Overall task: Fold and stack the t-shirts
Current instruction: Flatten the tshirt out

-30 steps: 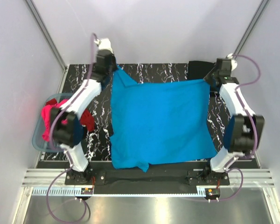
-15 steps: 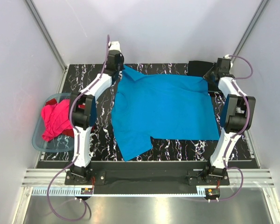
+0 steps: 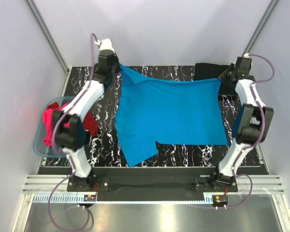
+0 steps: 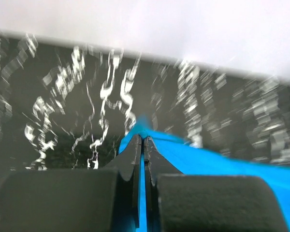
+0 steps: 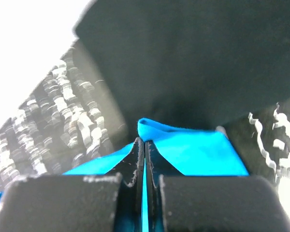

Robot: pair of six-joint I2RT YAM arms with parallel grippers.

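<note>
A turquoise-blue t-shirt [image 3: 169, 113] lies spread over the black marbled table [image 3: 104, 140], its far edge stretched between both arms. My left gripper [image 3: 120, 67] is shut on the shirt's far left corner [image 4: 144, 126], with cloth pinched between the pads. My right gripper [image 3: 221, 80] is shut on the far right corner [image 5: 154, 129]. A black t-shirt [image 3: 208, 71] lies at the table's back right, filling the right wrist view [image 5: 198, 58] just beyond the held corner. Magenta-pink and red t-shirts [image 3: 53, 126] sit bunched in a tub at the left.
A translucent pale-blue plastic tub [image 3: 40, 145] stands on the table's left end. White walls with metal posts close the back and sides. A metal rail [image 3: 150, 186] carries both arm bases along the near edge.
Both grippers held the shirt's corners at the back, then spread slightly apart, pulling the far edge taut. The near hem now lies further up the table.
</note>
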